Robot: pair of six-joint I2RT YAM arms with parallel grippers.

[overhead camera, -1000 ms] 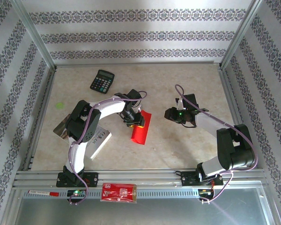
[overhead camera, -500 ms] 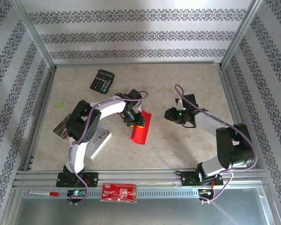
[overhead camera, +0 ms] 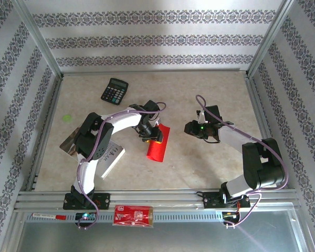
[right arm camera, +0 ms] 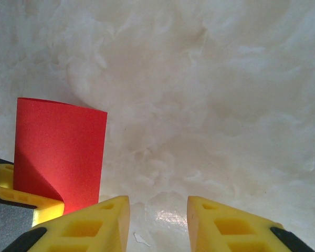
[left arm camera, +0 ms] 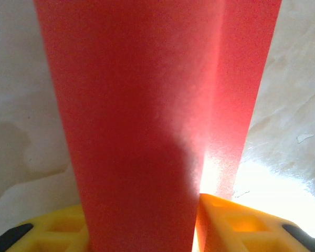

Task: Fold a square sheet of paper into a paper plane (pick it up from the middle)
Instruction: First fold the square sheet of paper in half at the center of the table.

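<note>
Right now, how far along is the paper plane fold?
Done: the square sheet of paper is doubled over into a narrow strip, the bend looking rounded rather than creased. In hand: the left jaws are around the middle of it; the right jaws stand open and empty over the table. Left: nose corners and wings; no pointed dart shape yet.

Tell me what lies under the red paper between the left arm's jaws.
Marbled table shows around the square sheet of paper, and the left hand is around the middle of it. The patch directly under the paper is covered.
</note>
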